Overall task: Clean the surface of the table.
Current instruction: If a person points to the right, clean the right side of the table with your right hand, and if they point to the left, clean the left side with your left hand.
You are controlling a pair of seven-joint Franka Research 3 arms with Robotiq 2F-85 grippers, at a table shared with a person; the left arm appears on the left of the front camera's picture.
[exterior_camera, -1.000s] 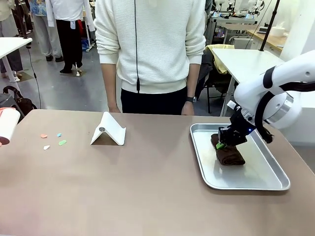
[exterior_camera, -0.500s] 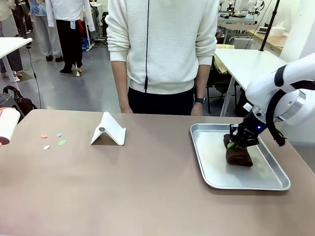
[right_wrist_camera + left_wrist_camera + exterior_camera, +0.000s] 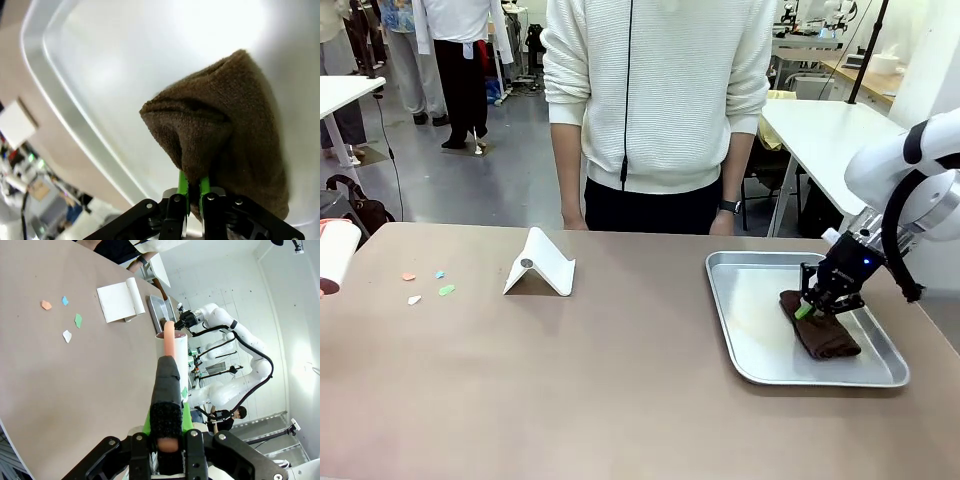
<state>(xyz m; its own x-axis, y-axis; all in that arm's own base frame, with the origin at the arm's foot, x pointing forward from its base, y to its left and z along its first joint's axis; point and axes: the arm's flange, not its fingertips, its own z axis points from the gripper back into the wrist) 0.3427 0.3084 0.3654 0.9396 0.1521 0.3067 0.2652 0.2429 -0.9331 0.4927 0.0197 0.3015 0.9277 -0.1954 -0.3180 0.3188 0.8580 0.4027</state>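
A wide desk (image 3: 620,390) with a matte brownish-taupe top stretches across the front view. Near its left end lie four small paper scraps in a loose cluster: an orange scrap (image 3: 409,276), a blue scrap (image 3: 440,274), a green scrap (image 3: 447,290) and a white scrap (image 3: 415,299). To their right, apart from them, a white folded stand (image 3: 542,263) rests tent-like on the surface. Well apart, toward the right end, sits a shallow silver metal tray (image 3: 757,335), flat on the desk.

Bare table (image 3: 570,390) between stand (image 3: 542,266) and tray (image 3: 756,335)
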